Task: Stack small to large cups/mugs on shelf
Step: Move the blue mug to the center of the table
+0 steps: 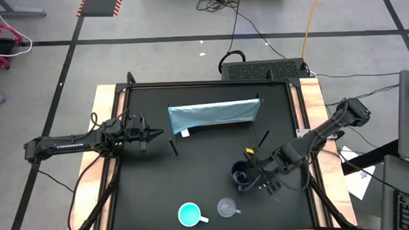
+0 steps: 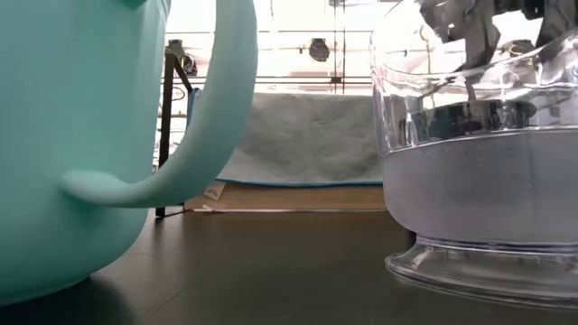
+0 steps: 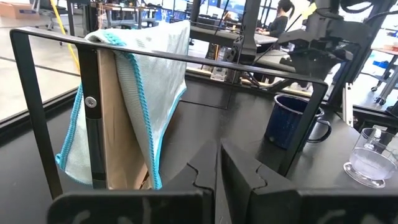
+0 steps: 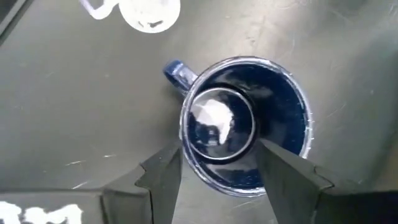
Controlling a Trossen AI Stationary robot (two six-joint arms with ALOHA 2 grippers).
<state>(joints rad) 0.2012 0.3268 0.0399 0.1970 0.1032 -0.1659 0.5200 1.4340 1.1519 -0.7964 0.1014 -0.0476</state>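
Observation:
The dark navy mug (image 1: 239, 174) stands upright on the black table right of centre; it also shows in the left wrist view (image 3: 292, 121). My right gripper (image 4: 219, 165) is open over it. One finger (image 4: 163, 177) is outside the wall by the handle (image 4: 176, 71) and the other (image 4: 283, 177) is over the mug's inside (image 4: 245, 134). The turquoise mug (image 1: 189, 214) and the clear mug (image 1: 226, 208) stand near the front edge. The shelf (image 1: 215, 114), draped in light blue cloth, stands at the back centre. My left gripper (image 1: 150, 135) is shut and empty, left of the shelf.
The low view looks between the turquoise mug (image 2: 90, 135) and the clear mug (image 2: 479, 162) toward the shelf (image 2: 298, 135). A thin black frame (image 3: 186, 59) runs around the shelf near my left gripper (image 3: 217, 168). Bare table lies between shelf and mugs.

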